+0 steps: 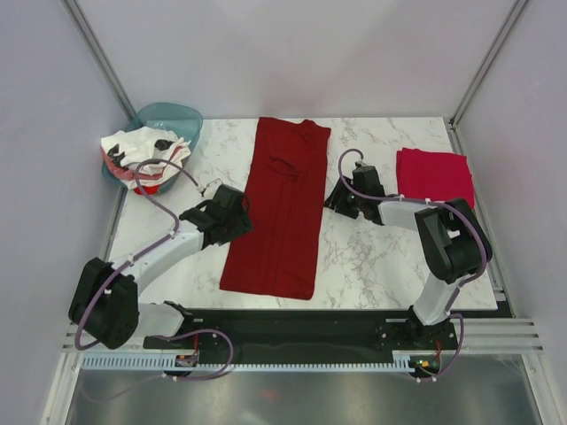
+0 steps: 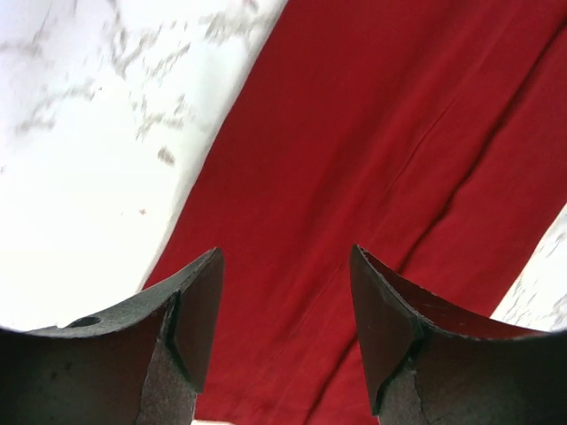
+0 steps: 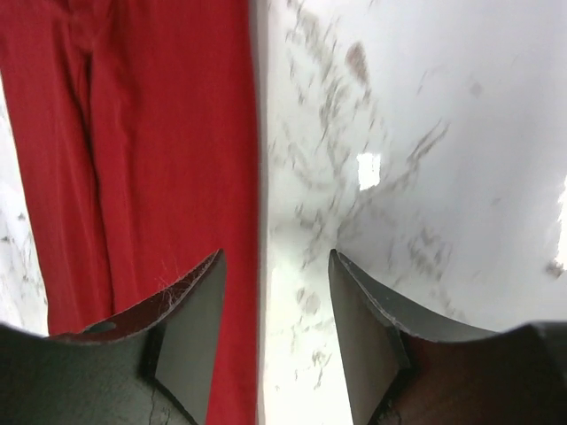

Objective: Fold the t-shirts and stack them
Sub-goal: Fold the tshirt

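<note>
A dark maroon-red t-shirt [image 1: 282,212] lies folded into a long strip down the middle of the marble table; it fills the left wrist view [image 2: 372,177] and shows at the left of the right wrist view [image 3: 151,150]. My left gripper [image 1: 241,220] is open and empty at the strip's left edge. My right gripper [image 1: 335,197] is open and empty just right of the strip's right edge. A folded crimson-pink t-shirt [image 1: 434,175] lies at the far right. White t-shirts with black and red marks [image 1: 142,152] are heaped at the far left.
A teal translucent plastic basin [image 1: 170,119] sits at the far left corner under the white shirts. Bare marble table [image 1: 372,257] lies between the strip and the right arm. Grey walls close in the table on three sides.
</note>
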Robot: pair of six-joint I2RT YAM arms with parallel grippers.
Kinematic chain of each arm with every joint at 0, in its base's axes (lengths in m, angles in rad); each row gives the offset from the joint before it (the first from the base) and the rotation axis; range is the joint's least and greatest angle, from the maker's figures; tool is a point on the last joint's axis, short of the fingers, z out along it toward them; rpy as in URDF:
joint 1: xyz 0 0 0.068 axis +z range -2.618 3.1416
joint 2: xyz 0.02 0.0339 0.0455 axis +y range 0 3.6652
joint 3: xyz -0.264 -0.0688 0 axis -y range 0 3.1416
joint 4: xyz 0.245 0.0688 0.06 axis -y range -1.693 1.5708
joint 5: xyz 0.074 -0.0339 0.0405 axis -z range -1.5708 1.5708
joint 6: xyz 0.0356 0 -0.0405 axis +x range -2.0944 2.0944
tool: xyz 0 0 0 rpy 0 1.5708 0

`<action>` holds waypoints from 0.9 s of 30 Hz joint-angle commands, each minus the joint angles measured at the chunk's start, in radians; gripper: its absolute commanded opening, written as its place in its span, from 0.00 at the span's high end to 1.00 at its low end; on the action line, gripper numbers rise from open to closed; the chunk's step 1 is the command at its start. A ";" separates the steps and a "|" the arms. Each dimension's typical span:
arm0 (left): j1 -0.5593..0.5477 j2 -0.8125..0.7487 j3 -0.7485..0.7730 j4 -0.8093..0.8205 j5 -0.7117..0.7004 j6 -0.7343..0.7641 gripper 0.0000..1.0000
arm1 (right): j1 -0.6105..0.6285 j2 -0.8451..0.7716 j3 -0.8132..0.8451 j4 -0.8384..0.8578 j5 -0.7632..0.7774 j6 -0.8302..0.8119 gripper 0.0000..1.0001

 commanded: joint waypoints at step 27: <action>0.181 0.223 0.120 0.396 0.325 0.201 0.40 | 0.016 0.083 0.030 -0.181 0.130 -0.043 0.99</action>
